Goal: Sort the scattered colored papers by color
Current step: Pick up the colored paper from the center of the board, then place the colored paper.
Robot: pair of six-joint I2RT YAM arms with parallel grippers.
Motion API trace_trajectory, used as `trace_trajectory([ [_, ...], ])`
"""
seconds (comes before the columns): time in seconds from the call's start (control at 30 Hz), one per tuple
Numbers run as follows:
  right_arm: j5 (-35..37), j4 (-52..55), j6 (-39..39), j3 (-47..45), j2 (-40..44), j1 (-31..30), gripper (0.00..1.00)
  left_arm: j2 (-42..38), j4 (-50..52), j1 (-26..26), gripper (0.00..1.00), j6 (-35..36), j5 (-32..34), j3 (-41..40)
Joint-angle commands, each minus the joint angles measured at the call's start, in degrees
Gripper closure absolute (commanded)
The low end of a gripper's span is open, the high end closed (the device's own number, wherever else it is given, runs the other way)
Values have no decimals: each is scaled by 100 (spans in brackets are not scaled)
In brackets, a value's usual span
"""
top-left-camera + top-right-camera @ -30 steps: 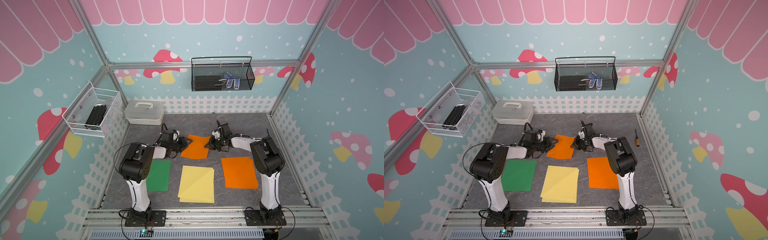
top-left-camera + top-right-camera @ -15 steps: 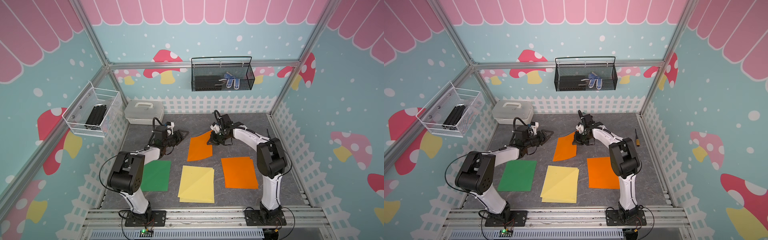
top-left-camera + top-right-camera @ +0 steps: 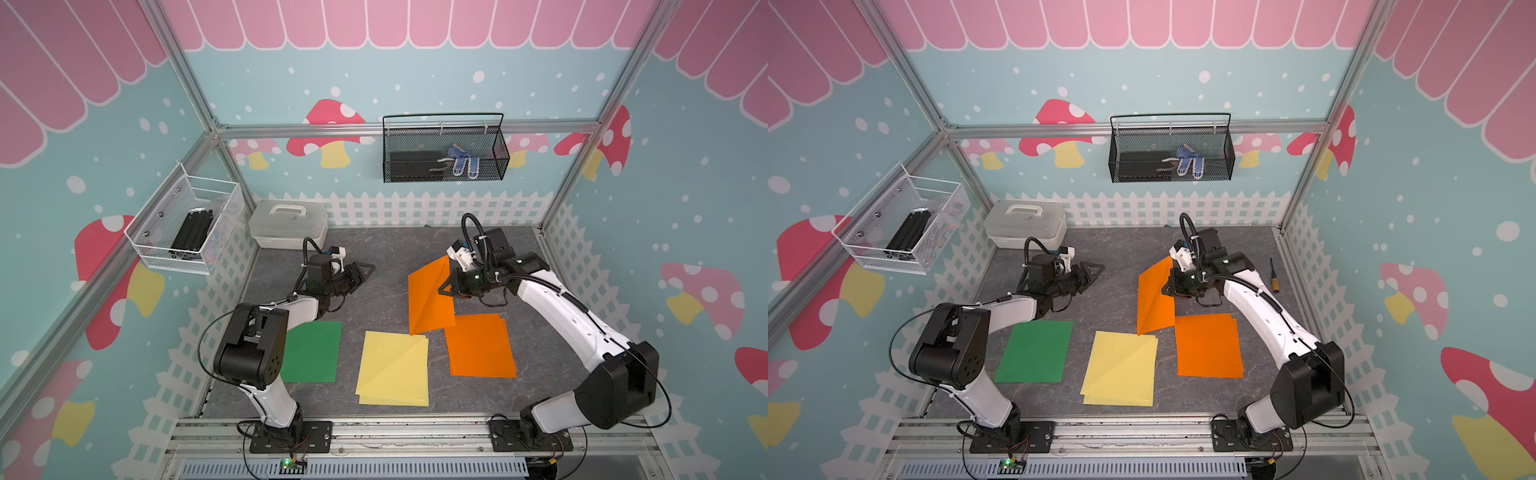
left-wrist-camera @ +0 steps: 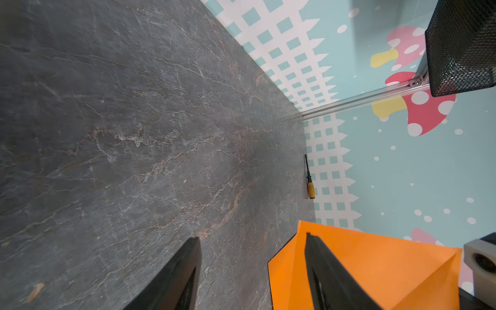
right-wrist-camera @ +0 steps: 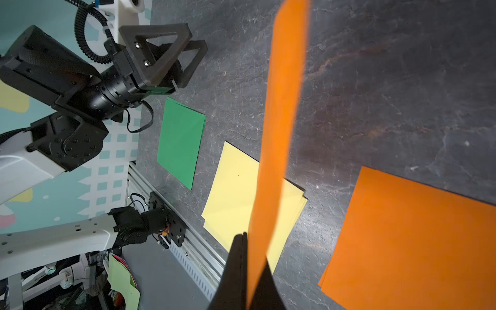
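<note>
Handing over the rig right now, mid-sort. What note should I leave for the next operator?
Right gripper: shut on one orange sheet, lifted and hanging from the grip.
Left gripper: open, empty, above bare table.
Flat on the table: green paper by the left arm, yellow stack in the middle, orange stack by the right arm.
So far: three colors lie apart.
Left: lay the held sheet on the orange stack.

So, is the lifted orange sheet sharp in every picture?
Right wrist view: the lifted bright orange paper sheet is a blurred, soft-edged strip near the lens; the flat orange paper pile is sharp. Both top views: the sheet is crisp, unevenly lit. Left wrist view: sharp edges, but the black fingers of the left tool look soft.
</note>
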State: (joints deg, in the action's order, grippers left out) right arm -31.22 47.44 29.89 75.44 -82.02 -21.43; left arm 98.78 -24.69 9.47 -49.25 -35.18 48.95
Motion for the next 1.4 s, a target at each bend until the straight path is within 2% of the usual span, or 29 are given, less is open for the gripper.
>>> trace_trajectory([
  [0.0,-118,399,63,-441,419,140,100,-143,-98,-82,36,86,-14,-62],
  [0.23,204,1015,-321,-1215,900,688,100,17,-271,-148,36,1,-142,-70],
  [0.67,590,1136,-861,-2059,568,1400,100,174,-523,-224,36,-128,-263,-105],
  [0.93,1015,1128,-884,-2158,404,1658,100,355,-824,-249,36,-295,-382,-128],
  [1.37,1260,870,-724,-2033,-58,1818,100,667,-1343,-307,37,-559,-568,-205],
])
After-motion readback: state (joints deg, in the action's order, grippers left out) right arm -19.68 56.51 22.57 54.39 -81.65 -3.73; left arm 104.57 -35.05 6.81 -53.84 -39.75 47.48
